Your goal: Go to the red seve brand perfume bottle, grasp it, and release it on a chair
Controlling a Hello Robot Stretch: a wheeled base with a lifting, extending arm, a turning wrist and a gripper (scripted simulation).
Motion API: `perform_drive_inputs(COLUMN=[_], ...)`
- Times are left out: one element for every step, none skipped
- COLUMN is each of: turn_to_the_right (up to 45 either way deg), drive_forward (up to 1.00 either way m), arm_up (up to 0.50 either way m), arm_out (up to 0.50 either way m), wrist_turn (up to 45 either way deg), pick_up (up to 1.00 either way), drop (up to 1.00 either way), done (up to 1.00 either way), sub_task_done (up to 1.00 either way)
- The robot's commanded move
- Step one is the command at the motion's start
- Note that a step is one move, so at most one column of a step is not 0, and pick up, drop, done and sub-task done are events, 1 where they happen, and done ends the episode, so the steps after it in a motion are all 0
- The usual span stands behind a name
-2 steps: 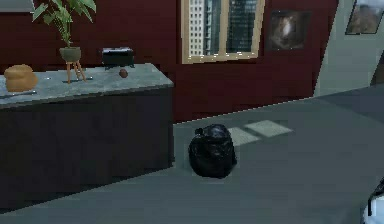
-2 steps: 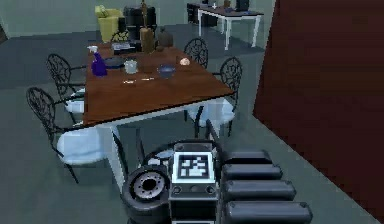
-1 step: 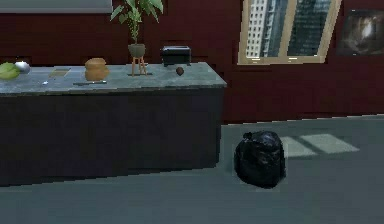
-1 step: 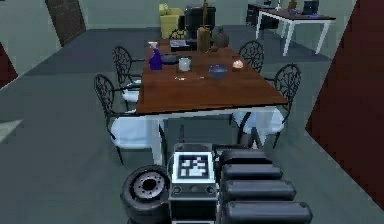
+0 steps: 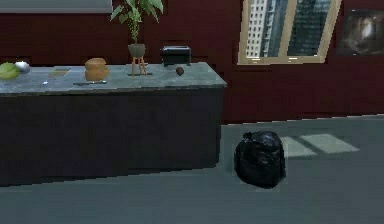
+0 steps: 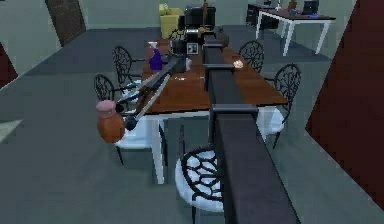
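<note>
— Perfume bottle (image 6: 108, 122) first: where is it?
— The red perfume bottle, pink-capped, hangs at the gripper's (image 6: 124, 103) far end. The gripper holds it clear of the floor (image 6: 50, 170), just left of the dining table's (image 6: 190, 90) near corner.
— What crowds it?
— A chair (image 6: 107, 86) at the table's left side stands right behind the bottle. A second chair (image 6: 203, 172) sits at the near end, beside the arm (image 6: 245, 160). A purple thing (image 6: 155, 60) stands on the tabletop.
— And ahead?
— A dark counter (image 5: 110, 125) carries a round brown loaf (image 5: 96, 69), a potted plant (image 5: 137, 30) and a black toaster (image 5: 176, 55). A black rubbish bag (image 5: 260, 158) lies on the floor near its right end.
</note>
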Motion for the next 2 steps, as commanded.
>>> perform_drive_inputs(turn_to_the_right=[0.0, 0.0], drive_forward=[0.0, 0.0], arm_up=[0.0, 0.0], arm_out=[0.0, 0.0], wrist_turn=[45.0, 45.0], pick_up=[0.0, 0.0], drop=[0.0, 0.0], done=[0.0, 0.0], sub_task_done=[0.0, 0.0])
